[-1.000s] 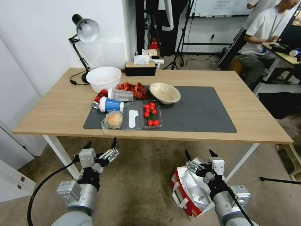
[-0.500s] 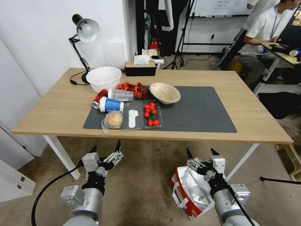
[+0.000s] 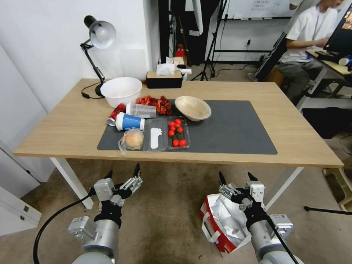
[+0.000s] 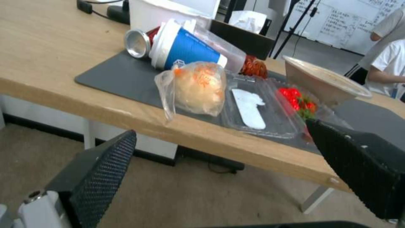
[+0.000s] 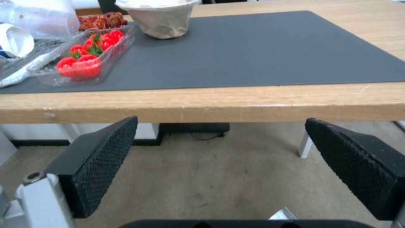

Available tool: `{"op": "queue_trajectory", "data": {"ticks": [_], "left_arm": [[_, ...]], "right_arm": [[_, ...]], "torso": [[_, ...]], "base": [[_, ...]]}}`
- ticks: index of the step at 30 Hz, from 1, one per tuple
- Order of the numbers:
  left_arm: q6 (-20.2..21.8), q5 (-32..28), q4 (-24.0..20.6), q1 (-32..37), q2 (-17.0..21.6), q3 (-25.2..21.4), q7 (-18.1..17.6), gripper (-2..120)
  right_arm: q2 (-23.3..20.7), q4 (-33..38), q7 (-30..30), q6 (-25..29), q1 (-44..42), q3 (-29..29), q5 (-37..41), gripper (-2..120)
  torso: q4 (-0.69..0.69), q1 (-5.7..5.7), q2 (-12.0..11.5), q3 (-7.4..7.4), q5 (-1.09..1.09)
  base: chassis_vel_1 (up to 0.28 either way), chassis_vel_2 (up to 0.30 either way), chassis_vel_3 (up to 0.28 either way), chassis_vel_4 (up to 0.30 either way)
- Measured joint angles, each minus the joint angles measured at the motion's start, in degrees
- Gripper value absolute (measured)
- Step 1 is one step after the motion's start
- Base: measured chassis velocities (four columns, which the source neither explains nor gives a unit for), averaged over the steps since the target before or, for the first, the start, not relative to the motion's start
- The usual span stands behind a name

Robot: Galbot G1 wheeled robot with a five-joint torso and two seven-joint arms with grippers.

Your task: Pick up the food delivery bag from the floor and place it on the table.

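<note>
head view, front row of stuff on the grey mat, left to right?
Bagged bread roll → clear tray with a white piece → clear tray of red fruit → bare dark grey mat.

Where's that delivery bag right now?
In the head view, the food delivery bag sits on the floor at the robot's right, beneath the open right gripper.
</note>
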Motion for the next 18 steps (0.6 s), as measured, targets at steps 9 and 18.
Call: {"op": "queue_trajectory", "data": {"ticks": [9, 18], "left_arm": [[0.24, 0.94, 0.00, 0.05, 0.03, -0.11, 0.04, 100], [0.26, 1.56, 0.00, 0.21, 0.03, 0.04, 0.08, 100]], "right_arm": [[0.70, -0.30, -0.02, -0.24, 0.09, -0.59, -1.17, 100], [0.61, -0.62, -0.12, -0.32, 0.15, -0.52, -1.79, 100]], "torso": [[0.00, -1.55, -3.64, -2.08, 0.00], [0.00, -2.74, -6.31, -3.58, 0.00]], "base": [[0.000, 0.000, 0.000, 0.000], [0.000, 0.000, 0.000, 0.000]]}}
